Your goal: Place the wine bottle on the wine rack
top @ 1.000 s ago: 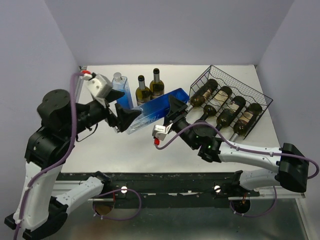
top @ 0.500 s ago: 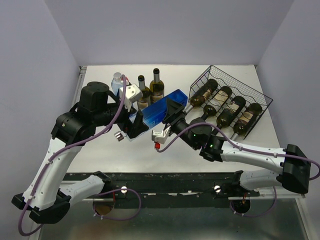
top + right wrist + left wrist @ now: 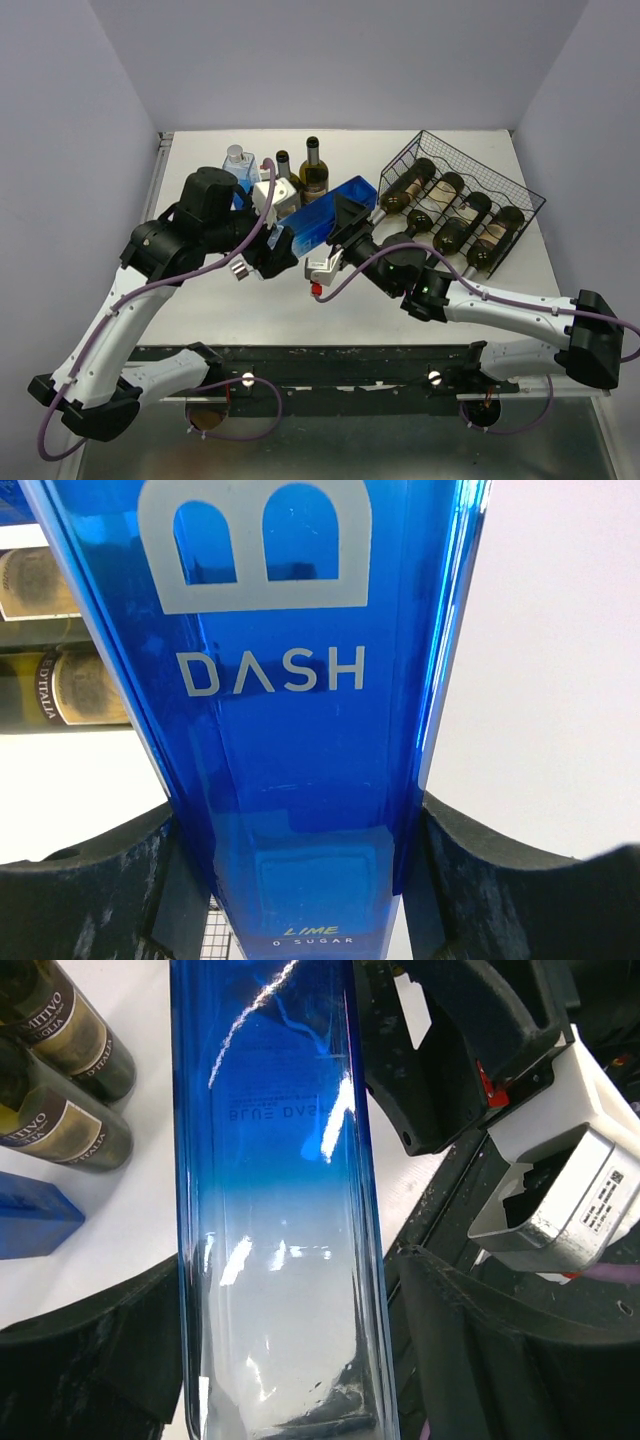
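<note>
A tall blue square bottle (image 3: 322,216) marked DASH (image 3: 290,730) hangs tilted over the table's middle, between both arms. My right gripper (image 3: 346,222) is shut on its blue lower part, with its fingers (image 3: 90,880) pressed on both sides. My left gripper (image 3: 275,246) straddles the clear top end. Its fingers (image 3: 500,1360) stand close beside the glass, with a thin gap on the right. The black wire wine rack (image 3: 528,193) sits at the back right. Several dark wine bottles (image 3: 410,186) lie in it.
Two dark wine bottles (image 3: 313,172) stand upright at the back centre, also in the left wrist view (image 3: 70,1030). A clear bottle (image 3: 237,163) stands to their left. The right arm's white camera housing (image 3: 560,1190) sits close to my left gripper.
The left arm has come down to the bottle's top end. Its jaws have narrowed round the glass. The right gripper has kept its hold, nearly still.
</note>
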